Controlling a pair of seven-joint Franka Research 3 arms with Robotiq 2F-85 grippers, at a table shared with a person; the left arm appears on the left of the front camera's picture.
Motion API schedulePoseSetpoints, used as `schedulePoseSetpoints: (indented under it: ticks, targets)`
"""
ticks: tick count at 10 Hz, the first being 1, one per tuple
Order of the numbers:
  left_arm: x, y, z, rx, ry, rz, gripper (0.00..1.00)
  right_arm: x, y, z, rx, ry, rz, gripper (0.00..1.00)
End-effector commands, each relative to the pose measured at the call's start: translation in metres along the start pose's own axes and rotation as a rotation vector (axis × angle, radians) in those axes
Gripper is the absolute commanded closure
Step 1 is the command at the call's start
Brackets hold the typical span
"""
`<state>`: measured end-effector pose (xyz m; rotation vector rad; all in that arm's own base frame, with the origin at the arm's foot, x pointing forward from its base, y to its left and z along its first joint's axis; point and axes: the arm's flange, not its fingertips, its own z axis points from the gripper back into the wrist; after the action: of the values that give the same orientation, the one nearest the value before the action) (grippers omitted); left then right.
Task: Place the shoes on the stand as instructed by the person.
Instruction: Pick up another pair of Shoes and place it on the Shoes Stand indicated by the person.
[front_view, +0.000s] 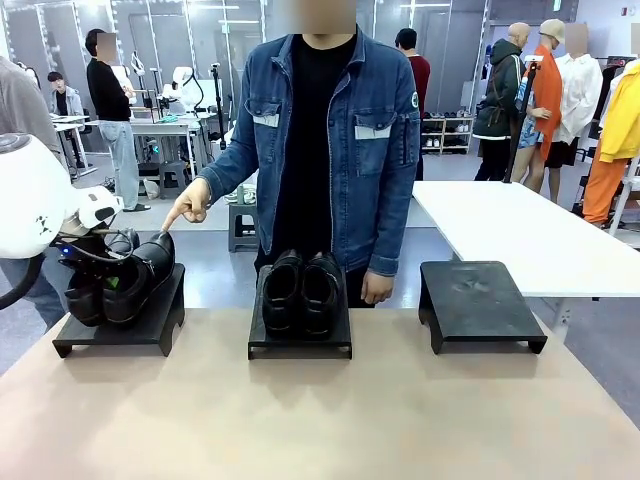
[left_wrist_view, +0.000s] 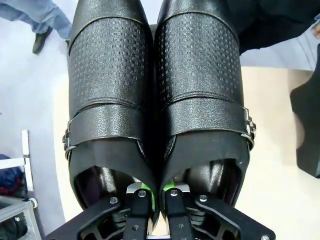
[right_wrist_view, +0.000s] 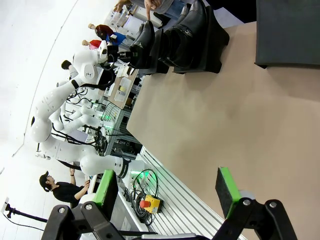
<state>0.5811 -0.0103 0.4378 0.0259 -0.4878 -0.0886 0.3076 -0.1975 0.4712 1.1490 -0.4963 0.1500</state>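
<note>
Shoes (front_view: 125, 280), one glossy black pair, sit tilted on the left stand (front_view: 120, 325), their inner walls pinched together by the left gripper (left_wrist_view: 155, 192). A second pair (front_view: 300, 290) rests on the middle stand (front_view: 300, 340); the right stand (front_view: 480, 305) is bare. The person's hand (front_view: 188, 203) points down at the left stand. Off to the side, the right gripper (right_wrist_view: 165, 192) hangs above the table (front_view: 320, 410), jaws spread, holding nothing.

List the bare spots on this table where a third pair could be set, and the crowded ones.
Free: the right stand, bare on top, and the tan table in front of all stands. Crowded: the middle stand bears a pair; at the left stand the left gripper holds shoes.
</note>
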Motion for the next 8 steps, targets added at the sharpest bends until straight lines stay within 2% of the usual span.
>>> schedulePoseSetpoints:
  ticks: [1, 4, 7, 8]
  targets:
    - [0.012, 0.000, 0.000, 0.036, -0.019, 0.023, 0.93, 0.000, 0.001, 0.000, 0.007, -0.003, 0.013, 0.00]
    - [0.008, -0.004, -0.021, 0.031, -0.004, 0.022, 0.93, 0.000, 0.001, 0.000, 0.007, -0.003, 0.013, 0.00]
    - [0.006, -0.002, -0.024, 0.035, -0.003, 0.035, 0.93, 0.000, 0.001, 0.000, 0.007, -0.003, 0.013, 0.00]
    - [0.005, -0.001, -0.023, 0.033, -0.004, 0.040, 0.77, 0.000, 0.001, 0.000, 0.007, -0.003, 0.013, 0.00]
